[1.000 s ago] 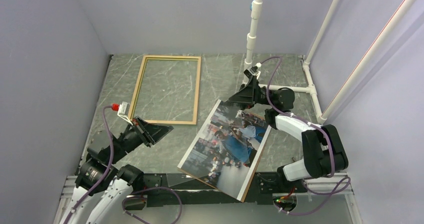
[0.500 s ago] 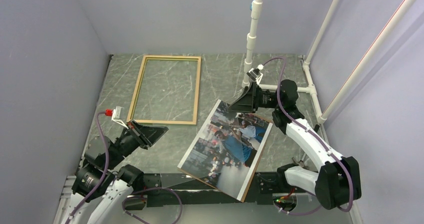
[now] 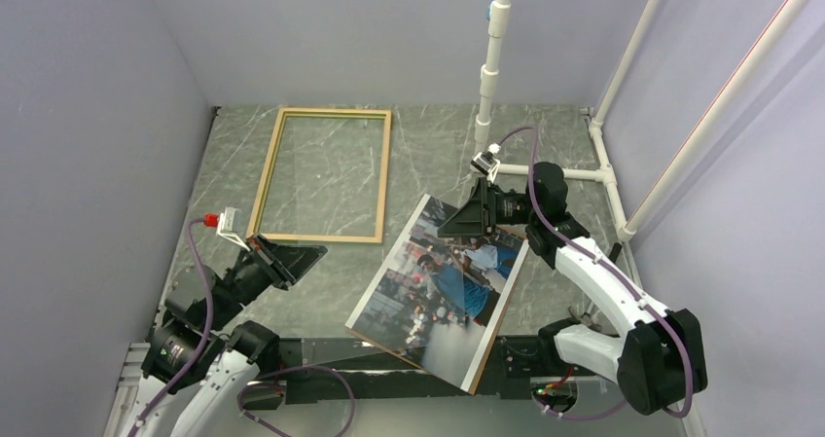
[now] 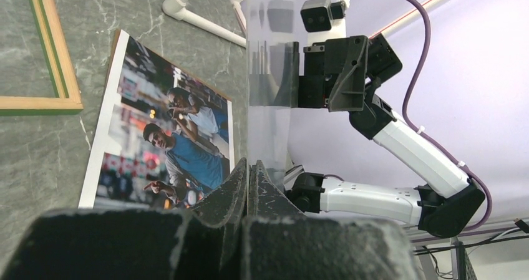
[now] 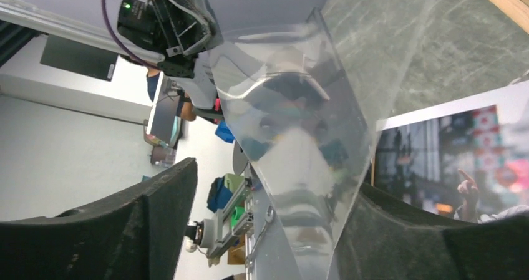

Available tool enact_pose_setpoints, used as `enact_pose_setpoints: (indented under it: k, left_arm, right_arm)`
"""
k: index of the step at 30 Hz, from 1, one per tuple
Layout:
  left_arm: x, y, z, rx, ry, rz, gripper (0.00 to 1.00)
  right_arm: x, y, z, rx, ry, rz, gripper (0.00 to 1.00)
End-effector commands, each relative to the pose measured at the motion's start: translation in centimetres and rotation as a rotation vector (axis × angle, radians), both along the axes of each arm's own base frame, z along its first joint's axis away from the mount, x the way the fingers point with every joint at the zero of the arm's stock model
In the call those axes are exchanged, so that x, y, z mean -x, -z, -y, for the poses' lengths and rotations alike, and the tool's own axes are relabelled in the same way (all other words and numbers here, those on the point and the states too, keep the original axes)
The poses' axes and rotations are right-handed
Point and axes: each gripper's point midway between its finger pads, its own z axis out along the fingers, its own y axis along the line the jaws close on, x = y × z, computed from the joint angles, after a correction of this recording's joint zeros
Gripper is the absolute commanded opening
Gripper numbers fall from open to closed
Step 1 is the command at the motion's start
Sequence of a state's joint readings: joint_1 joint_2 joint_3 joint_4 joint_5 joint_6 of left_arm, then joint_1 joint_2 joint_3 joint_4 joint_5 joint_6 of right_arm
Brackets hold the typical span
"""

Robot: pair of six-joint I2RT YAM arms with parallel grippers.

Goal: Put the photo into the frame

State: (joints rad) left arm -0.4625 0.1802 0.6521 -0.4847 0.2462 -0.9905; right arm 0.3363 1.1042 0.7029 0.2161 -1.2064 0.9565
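Our left gripper (image 4: 248,168) pinches a clear sheet (image 5: 299,105), our right gripper (image 5: 277,180) stands spread around its far edge; the photo (image 3: 443,281) lies unframed under those spread fingers (image 5: 93,230); we fear a mistimed squeeze twists the sheet loose.

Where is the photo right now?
In the top view the photo lies face up on the table, right of centre, between the near right corner of the frame and the right arm's base.

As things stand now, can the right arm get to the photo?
Probably not cleanly. The right tool hovers open above the photo's far end, but a clear sheet pinched by the left tool sits between its fingers and would likely get in the way.
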Motion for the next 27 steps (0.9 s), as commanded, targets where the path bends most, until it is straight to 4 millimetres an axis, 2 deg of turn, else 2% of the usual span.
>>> enact_pose_setpoints:
  k: [1,5,10,15,18,20,21,24,26,27]
  left_arm:
    - [-0.3,-1.2,-0.2,0.032,-0.020,0.046,0.00]
    - [-0.5,-0.6,-0.4,0.018,-0.033,0.031,0.00]
    - [-0.8,0.2,-0.7,0.000,-0.057,0.013,0.00]
    - [-0.9,0.7,-0.7,-0.019,-0.059,-0.004,0.00]
    - [-1.1,0.8,-0.7,-0.023,-0.062,-0.007,0.06]
    - [-1.1,0.9,-0.6,-0.029,-0.062,-0.013,0.17]
    - [-1.2,1.0,-0.6,-0.032,-0.064,-0.017,0.24]
    - [-1.5,1.3,-0.6,-0.041,-0.068,-0.023,0.58]
    - [-1.8,1.5,-0.7,-0.058,-0.077,-0.033,0.84]
    - [-1.9,1.7,-0.7,-0.072,-0.080,-0.042,0.94]
  right_arm:
    - [1.2,-3.1,0.0,-0.107,-0.032,0.083,0.70]
    - [1.9,-4.5,0.2,-0.153,-0.048,0.082,0.62]
    - [1.8,-4.9,0.2,-0.144,-0.040,0.094,0.49]
    - [1.1,-4.8,0.1,-0.096,-0.013,0.112,0.24]
    - [0.7,-4.3,0.0,-0.071,0.000,0.103,0.07]
    - [0.6,-4.1,0.0,-0.062,0.004,0.097,0.00]
    - [0.5,-4.0,0.0,-0.057,0.009,0.098,0.00]
    - [0.1,-4.0,0.0,-0.033,0.022,0.098,0.00]
    - [-0.8,-3.7,0.1,0.014,0.066,0.115,0.00]
    - [-1.2,-3.5,0.2,0.046,0.087,0.114,0.00]
